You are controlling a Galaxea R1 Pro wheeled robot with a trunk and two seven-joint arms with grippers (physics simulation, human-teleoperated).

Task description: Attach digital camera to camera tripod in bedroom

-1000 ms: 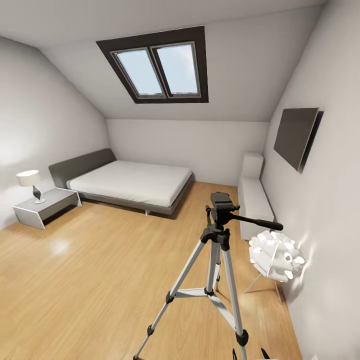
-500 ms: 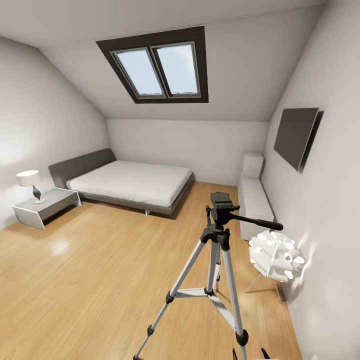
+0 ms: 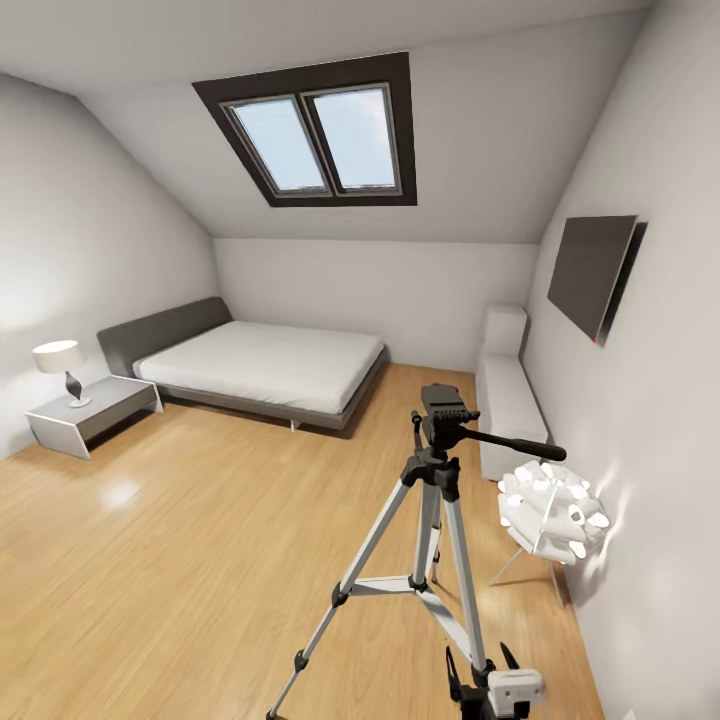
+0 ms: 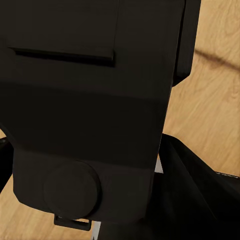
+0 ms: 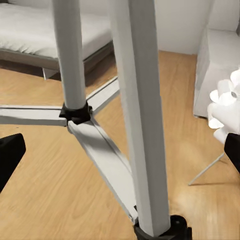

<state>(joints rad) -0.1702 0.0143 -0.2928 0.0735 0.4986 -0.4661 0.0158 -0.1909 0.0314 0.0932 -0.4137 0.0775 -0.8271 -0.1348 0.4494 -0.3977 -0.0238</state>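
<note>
Right end effector at 6 o'clock, jaws spread, empty, near camera tripod leg. Left's grip: the digital camera. Approach step; mounting the digital camera is still to do.

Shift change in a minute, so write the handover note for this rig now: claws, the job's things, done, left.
Right claw: open, gripping nothing; a leg of the camera tripod shows between its fingers, low near a foot.
Left claw: holding the digital camera; its wrist camera is close against the black body.
Tripod stands on the wood floor beside the white spiky lamp; its pan head is bare.
Done: robot is at the tripod.
Left: mount the digital camera on the head.
</note>
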